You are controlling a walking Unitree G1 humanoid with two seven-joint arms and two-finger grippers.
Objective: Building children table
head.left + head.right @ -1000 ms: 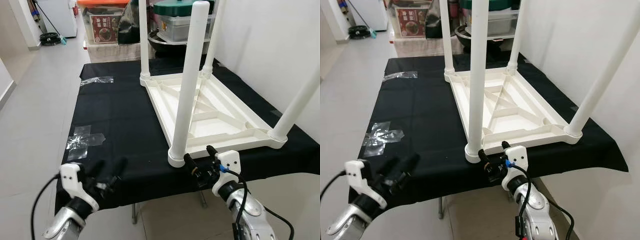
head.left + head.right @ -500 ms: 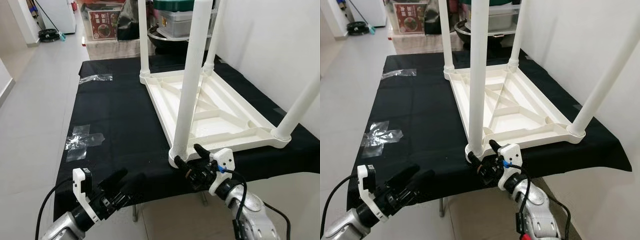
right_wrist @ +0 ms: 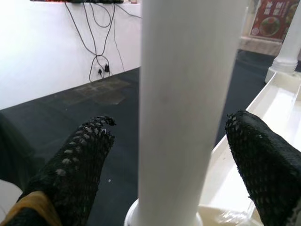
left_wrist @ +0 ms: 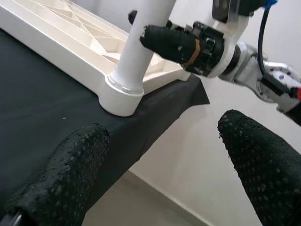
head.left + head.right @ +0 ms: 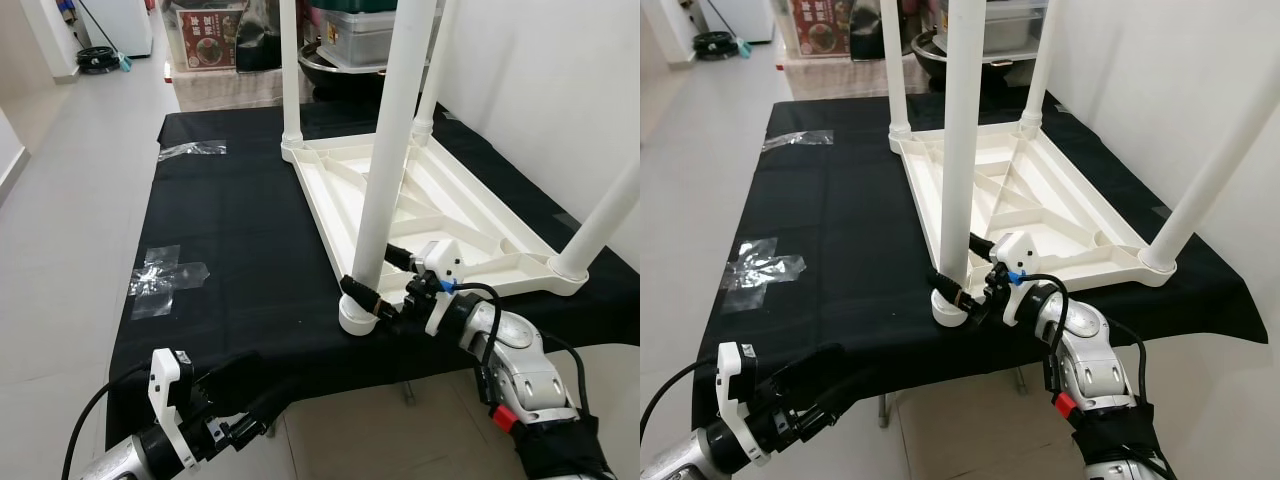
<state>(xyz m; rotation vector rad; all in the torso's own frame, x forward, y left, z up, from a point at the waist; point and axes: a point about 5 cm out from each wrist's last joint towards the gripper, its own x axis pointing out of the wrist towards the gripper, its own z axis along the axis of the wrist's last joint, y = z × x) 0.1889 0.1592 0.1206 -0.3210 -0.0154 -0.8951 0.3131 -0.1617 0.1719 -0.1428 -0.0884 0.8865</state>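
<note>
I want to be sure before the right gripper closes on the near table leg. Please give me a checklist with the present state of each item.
1. Near leg stands between the right gripper fingers: ok.
2. Right gripper open, not yet clamped: ok.
3. Leg seated fully in its socket: cannot tell.
4. Upturned tabletop lies flat on the black cloth: ok.
5. Left gripper low at the cloth edge, open, apart from the leg: ok.
</note>
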